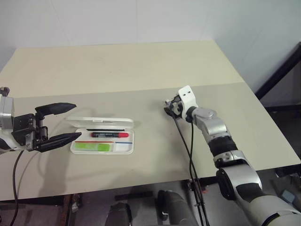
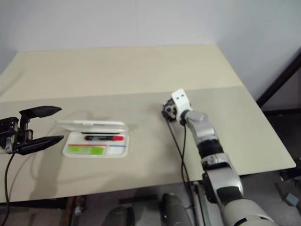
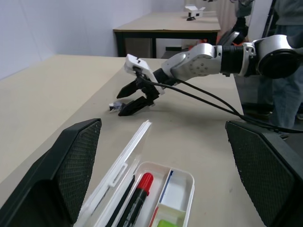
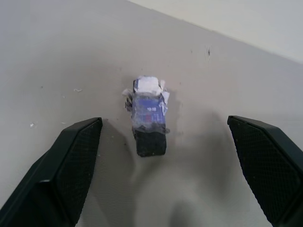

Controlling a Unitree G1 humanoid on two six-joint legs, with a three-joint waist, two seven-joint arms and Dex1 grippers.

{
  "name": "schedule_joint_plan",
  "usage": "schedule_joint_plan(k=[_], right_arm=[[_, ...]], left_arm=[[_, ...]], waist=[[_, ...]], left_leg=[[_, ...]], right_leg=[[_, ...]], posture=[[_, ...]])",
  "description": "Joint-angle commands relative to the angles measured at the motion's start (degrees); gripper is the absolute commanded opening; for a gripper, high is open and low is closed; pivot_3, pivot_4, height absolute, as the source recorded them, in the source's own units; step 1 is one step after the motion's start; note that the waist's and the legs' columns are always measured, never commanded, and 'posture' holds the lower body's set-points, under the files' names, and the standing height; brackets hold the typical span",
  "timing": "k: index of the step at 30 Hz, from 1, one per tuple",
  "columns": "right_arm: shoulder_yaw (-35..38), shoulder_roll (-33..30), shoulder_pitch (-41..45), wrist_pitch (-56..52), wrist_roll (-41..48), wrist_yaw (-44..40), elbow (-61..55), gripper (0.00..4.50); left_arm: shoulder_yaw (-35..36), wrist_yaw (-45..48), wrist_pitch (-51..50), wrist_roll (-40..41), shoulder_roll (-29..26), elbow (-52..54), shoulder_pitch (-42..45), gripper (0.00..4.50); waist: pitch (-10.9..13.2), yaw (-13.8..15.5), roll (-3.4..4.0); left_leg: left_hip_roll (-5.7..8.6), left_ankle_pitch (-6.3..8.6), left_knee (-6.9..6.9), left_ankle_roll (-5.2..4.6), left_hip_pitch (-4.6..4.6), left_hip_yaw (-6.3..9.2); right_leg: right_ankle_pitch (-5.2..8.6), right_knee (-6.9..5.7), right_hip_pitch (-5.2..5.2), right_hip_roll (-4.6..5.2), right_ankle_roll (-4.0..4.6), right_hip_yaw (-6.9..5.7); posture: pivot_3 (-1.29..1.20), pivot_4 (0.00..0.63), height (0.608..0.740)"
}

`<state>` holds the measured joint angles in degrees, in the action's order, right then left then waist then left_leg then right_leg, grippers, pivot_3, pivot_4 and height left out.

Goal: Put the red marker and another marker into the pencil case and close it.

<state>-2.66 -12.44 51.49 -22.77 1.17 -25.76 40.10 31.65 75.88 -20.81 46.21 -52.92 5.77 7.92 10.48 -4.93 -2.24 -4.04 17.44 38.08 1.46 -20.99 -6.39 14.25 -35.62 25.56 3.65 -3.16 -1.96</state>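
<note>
The pencil case (image 1: 102,141) is lying open on the tabletop (image 1: 141,70) with its lid (image 1: 99,122) tilted up along the far side. The red marker (image 1: 109,134) is sitting in the rear compartment; in the left wrist view its barrel is cut off by the picture edge. The lime-green highlighter (image 1: 93,147) is resting in the front compartment beside red and blue stripes; only its tip is showing in the left wrist view. Lettering on the lid is too small to read.

The left gripper (image 1: 59,123) is hovering just left of the case, jaws spread wide, holding nothing. The right gripper (image 3: 135,97) is hanging low over the tabletop well to the right of the case, jaws released and empty. Between its fingers a small dark object (image 4: 149,116) wrapped in torn white-and-blue paper is lying on the tabletop; the print on its label is blurred and unreadable.
</note>
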Motion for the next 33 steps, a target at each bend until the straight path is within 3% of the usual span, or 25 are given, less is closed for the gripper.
schedule_joint_plan(k=[1,7,10,21,26,30,33], right_arm=[[0.8,0.8,0.8,-3.1,0.1,1.4,6.0,4.5],[0.6,1.8,4.0,-4.4,0.7,-1.7,11.8,4.5],[0.6,2.3,4.9,-5.5,0.9,-2.1,13.4,3.9],[0.2,1.0,5.0,-4.3,0.9,-3.8,6.4,0.38],[2.3,-0.4,3.8,-5.9,4.1,-6.1,-6.2,0.35],[2.2,-2.0,0.5,-9.7,8.5,-10.5,-22.2,0.35],[1.4,-4.3,-2.2,-14.9,13.1,-15.1,-33.8,0.35]], left_arm=[[0.6,-0.2,0.9,-0.1,-0.2,0.4,0.7,4.47],[0.9,-1.2,0.9,-0.1,0.1,1.2,0.3,4.47],[1.0,-1.6,1.0,-0.1,0.3,1.4,0.3,4.5],[1.6,-1.0,2.0,0.1,0.5,0.4,0.1,4.5],[1.4,-0.6,2.3,0.4,1.1,0.7,-0.3,4.5],[1.0,-0.6,2.5,0.4,1.8,1.2,-0.8,4.5],[0.6,-0.4,2.6,0.6,2.4,1.5,-0.8,4.5]], waist=[[0.0,-0.1,-0.06],[-0.2,-0.1,-0.34],[-0.3,-0.1,-0.49],[-0.3,-0.6,-0.56],[-0.2,-0.5,-0.37],[-0.1,0.1,-0.2],[-0.1,0.4,-0.2]], left_leg=[[0.0,-0.01,0.0,0.01,0.04,0.05],[-0.04,-0.09,-0.01,0.02,0.31,0.14],[-0.16,-0.08,-0.03,0.03,0.36,0.05],[-0.57,0.07,-0.56,0.51,0.52,0.04],[-0.55,0.02,-0.91,0.57,0.41,0.01],[-0.56,-0.03,-0.91,0.64,-0.58,-0.08],[-0.61,-0.07,-0.94,0.8,-0.65,-0.45]], right_leg=[[0.0,-0.01,-0.02,0.0,0.0,0.01],[-0.06,0.02,-0.12,0.01,0.17,0.36],[-0.04,0.04,-0.12,0.04,0.26,0.57],[0.13,0.11,-0.06,-0.26,0.55,0.73],[0.15,0.29,0.14,-0.28,0.52,0.72],[0.13,0.01,1.17,-0.33,0.46,0.74],[0.26,0.12,1.17,-0.41,0.38,0.62]], posture=[[0.0,0.15,0.74],[0.0,0.15,0.74],[0.0,0.15,0.74],[0.0,0.15,0.74],[0.0,0.15,0.74],[0.0,0.15,0.74],[0.0,0.15,0.74]])
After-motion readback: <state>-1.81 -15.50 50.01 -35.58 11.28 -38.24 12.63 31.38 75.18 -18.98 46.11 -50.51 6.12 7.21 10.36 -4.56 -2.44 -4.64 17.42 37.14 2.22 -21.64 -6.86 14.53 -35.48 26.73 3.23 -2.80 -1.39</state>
